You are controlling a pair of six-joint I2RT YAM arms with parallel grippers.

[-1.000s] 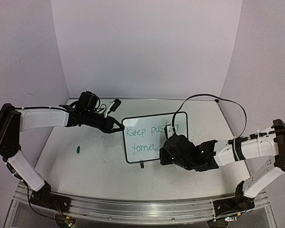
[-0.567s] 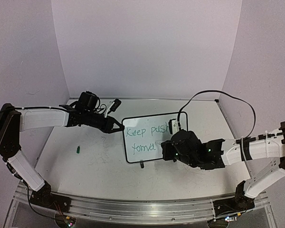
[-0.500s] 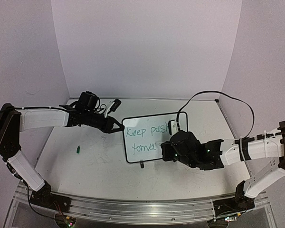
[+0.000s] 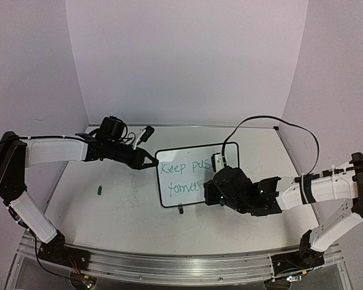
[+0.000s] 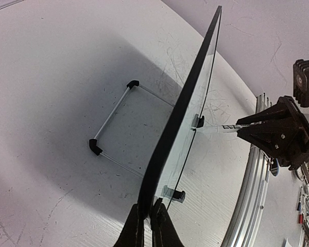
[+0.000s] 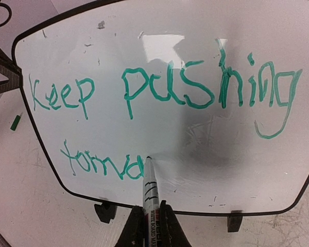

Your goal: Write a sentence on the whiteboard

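The whiteboard stands on the table on two black feet, rimmed in black. My left gripper is shut on its left edge, seen edge-on in the left wrist view. Green writing, the sentence, reads "Keep pushing" on the top line and "forwa" below. My right gripper is shut on a whiteboard marker, whose tip touches the board just right of the last letter. In the top view the right gripper covers part of the board.
A small green marker cap lies on the table to the left. The board's wire stand rests behind it. The table carries faint grey scribbles. A metal rail runs along the near edge, and white walls enclose the back and sides.
The right gripper shifted slightly back and forth in front of the board with the marker as the lower line's letters were formed. The left arm and board have not moved.
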